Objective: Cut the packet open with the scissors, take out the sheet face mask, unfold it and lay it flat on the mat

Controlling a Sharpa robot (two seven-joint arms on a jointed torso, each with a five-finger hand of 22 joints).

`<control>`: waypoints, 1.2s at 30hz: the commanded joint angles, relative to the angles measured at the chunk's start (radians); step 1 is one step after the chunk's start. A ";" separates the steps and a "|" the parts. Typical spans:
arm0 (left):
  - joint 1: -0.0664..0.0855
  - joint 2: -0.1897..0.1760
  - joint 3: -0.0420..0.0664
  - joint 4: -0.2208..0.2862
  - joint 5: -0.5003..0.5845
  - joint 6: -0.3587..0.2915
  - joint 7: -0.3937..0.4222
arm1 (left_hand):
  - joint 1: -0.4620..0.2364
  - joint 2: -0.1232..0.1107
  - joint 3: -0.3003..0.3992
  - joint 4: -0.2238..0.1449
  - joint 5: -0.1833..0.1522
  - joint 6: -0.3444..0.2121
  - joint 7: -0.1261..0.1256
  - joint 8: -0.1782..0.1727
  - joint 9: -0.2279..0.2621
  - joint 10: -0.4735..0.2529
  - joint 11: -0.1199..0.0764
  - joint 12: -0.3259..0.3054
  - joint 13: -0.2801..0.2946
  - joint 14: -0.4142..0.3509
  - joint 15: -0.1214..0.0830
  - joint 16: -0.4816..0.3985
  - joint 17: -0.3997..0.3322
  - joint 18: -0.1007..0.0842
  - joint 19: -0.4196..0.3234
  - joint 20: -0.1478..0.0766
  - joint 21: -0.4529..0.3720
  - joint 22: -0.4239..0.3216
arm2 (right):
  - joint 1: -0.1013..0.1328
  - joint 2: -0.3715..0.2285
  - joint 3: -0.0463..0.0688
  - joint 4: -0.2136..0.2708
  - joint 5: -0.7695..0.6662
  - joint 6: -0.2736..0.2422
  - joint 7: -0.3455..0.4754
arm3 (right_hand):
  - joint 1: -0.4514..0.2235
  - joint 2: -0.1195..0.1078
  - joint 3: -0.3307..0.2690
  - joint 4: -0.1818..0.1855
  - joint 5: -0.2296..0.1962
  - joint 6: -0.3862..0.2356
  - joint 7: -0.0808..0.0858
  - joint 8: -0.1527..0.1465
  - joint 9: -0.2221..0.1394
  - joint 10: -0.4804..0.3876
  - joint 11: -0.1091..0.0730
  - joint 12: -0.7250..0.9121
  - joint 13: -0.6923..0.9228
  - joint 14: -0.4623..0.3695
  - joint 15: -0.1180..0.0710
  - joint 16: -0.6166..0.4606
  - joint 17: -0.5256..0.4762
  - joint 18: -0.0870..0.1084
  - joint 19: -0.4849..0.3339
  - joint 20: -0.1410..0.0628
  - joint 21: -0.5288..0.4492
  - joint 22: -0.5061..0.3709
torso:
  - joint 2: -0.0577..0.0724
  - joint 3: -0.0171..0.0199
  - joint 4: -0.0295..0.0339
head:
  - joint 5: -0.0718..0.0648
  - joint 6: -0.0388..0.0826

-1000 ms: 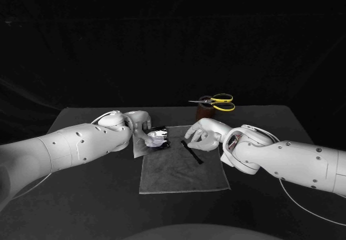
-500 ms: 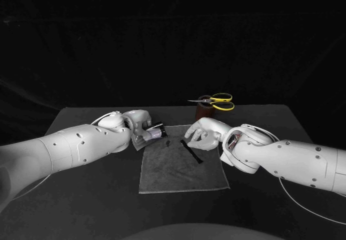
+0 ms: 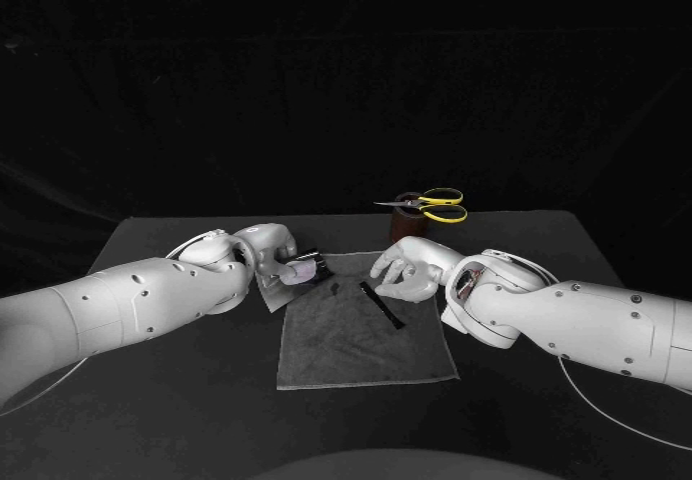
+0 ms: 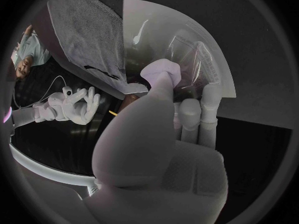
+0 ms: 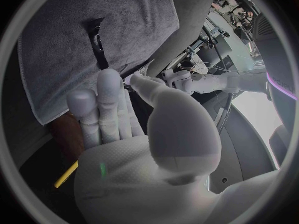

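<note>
Left hand (image 3: 264, 248): positioned at the 10 o'clock corner of the mat (image 3: 361, 345), grasping the packet (image 3: 293, 275). In the left wrist view the thumb presses on the packet's glossy face and the fingers (image 4: 206, 102) back it from behind. The packet is raised off the table (image 3: 173, 400), over the mat's 10 o'clock edge, and tilted.

Right hand (image 3: 404, 268): at the 1 o'clock corner of the mat, well apart from the packet. In the right wrist view its fingers (image 5: 102, 104) stand straight and side by side, with the thumb just clear of them and nothing seen between them: released.

Mat: grey cloth, lying flat at the table's centre. A thin black strip (image 3: 384, 304) lies on it toward 1 o'clock from the mat's middle, just beside the right hand. A smaller dark scrap (image 3: 335, 288) lies toward 11 o'clock, near the packet.

Scissors (image 3: 433, 205): yellow-handled, resting on a brown holder (image 3: 407, 228) at 12 o'clock beyond the mat, near the table's far edge, touched by neither hand.
</note>
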State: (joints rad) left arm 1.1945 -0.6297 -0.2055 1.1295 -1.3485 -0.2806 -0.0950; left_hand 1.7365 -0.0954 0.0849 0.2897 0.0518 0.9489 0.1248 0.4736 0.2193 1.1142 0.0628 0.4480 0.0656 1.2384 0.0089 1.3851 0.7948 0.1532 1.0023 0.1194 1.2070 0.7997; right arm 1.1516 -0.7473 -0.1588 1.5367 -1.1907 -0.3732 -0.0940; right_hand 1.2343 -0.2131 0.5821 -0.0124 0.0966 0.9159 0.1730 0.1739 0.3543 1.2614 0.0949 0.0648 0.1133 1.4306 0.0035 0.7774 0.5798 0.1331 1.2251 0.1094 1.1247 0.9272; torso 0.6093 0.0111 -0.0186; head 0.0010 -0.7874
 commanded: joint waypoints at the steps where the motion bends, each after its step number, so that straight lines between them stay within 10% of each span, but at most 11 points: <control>1: 0.004 -0.023 0.013 0.028 0.089 -0.037 0.116 | -0.005 0.002 0.012 0.000 -0.003 0.026 -0.004 -0.002 0.000 0.020 -0.005 -0.012 0.002 0.000 -0.009 -0.004 0.001 0.003 0.003 -0.007 0.004 0.005 | 0.000 -0.004 0.001 -0.002 0.013 -0.001 0.005 | -0.003 0.006 0.000 0.005 0.007 0.000 0.001 0.008 0.002 0.005 -0.004 0.006 0.001 -0.009 0.000 0.005 0.001 -0.003 -0.009 0.000 0.002 -0.002 | -0.001 0.0008 0.0012 | -0.003 0.001; 14: 0.008 -0.114 0.082 0.121 0.267 -0.014 0.318 | -0.013 0.025 0.089 -0.007 -0.003 0.104 -0.018 -0.012 0.000 0.069 -0.024 -0.052 0.007 0.009 -0.027 -0.005 0.010 0.002 0.004 -0.026 0.005 0.008 | 0.000 -0.022 0.001 -0.010 0.121 -0.044 0.077 | 0.009 0.023 0.011 0.007 0.004 0.016 -0.005 0.024 0.011 0.014 -0.010 0.007 0.002 -0.021 -0.003 0.009 -0.002 0.001 -0.026 -0.002 -0.009 -0.014 | 0.001 0.0004 -0.0003 | -0.009 0.006; 36: -0.005 -0.140 0.091 0.189 0.501 0.007 0.543 | -0.030 0.030 0.176 -0.019 -0.004 0.076 -0.007 -0.017 0.016 0.074 -0.013 -0.086 0.011 -0.033 -0.018 -0.024 -0.027 0.012 -0.062 -0.022 -0.030 -0.052 | 0.008 -0.096 0.013 0.078 0.332 -0.122 0.285 | 0.025 0.108 0.053 0.026 -0.026 0.056 -0.024 0.038 0.025 0.066 -0.028 0.022 0.013 -0.024 -0.015 0.026 -0.012 -0.003 -0.021 -0.010 0.016 0.027 | 0.001 0.0046 -0.0025 | -0.022 0.017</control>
State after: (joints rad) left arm 1.1907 -0.7692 -0.1157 1.3138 -0.9069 -0.2801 0.3752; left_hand 1.7114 -0.0672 0.2545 0.2716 0.0450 1.0328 0.1158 0.4545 0.2344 1.1886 0.0447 0.3667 0.0749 1.2123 -0.0079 1.3668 0.7688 0.1455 0.9458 0.0974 1.1826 0.7495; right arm 1.1567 -0.8410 -0.1474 1.6064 -0.8950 -0.4720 0.1525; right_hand 1.2575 -0.1138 0.6320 0.0151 0.0754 0.9712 0.1506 0.2086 0.3794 1.3273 0.0678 0.0868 0.1279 1.4084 -0.0047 0.8014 0.5684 0.1240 1.2009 0.0975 1.1410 0.9560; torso 0.6103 0.0147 -0.0202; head -0.0197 -0.7736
